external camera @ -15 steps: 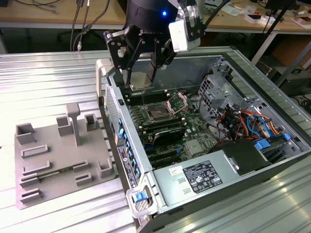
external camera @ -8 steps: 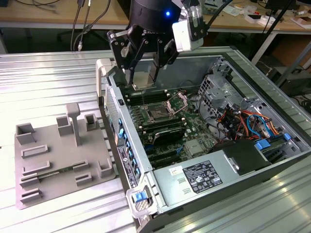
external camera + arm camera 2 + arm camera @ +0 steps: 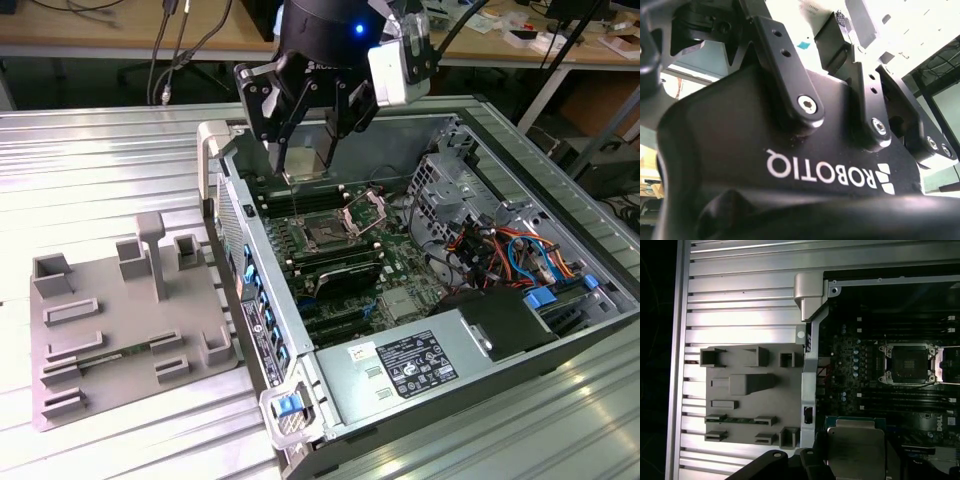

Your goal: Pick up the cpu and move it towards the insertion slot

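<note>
Tool (image 3: 306,158) gripping cpu (image 3: 855,447), insertion slot (image 3: 909,363) apart, below

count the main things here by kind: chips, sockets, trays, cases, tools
cpu: 1, gripped in the tool
insertion slot: 1, uncovered and unfilled
grey tray: 1, beside the case
computer case: 1, open
tool: 1, above the motherboard
total: 5

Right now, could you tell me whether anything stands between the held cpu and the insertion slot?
Nothing visible does: the gripper holds the cpu above the motherboard, and the insertion slot lies uncovered, its bracket swung aside.
</note>
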Robot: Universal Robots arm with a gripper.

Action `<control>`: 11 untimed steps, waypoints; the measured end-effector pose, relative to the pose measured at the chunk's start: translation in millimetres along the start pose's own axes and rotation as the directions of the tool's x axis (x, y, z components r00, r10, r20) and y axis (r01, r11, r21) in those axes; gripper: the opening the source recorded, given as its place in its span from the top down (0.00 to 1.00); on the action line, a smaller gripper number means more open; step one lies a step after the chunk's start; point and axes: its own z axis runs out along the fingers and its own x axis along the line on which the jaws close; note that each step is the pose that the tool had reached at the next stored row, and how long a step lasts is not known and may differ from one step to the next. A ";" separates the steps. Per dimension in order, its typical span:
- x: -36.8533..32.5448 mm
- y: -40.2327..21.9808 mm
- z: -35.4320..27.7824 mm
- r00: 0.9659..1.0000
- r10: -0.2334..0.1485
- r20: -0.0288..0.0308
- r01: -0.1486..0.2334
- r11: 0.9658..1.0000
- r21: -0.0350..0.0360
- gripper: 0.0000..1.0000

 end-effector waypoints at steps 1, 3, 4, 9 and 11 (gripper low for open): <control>-2.1 -0.1 0.0 1.000 0.000 0.000 0.000 1.000 0.000 0.45; -3.8 -0.1 0.0 1.000 0.000 0.000 0.000 1.000 0.000 0.45; -5.0 -0.2 0.0 1.000 0.000 0.000 0.000 1.000 0.000 0.45; -13.0 -0.5 0.0 1.000 0.000 0.000 0.000 1.000 0.000 0.45; -15.2 -0.5 0.0 1.000 0.000 0.000 0.000 1.000 0.000 0.45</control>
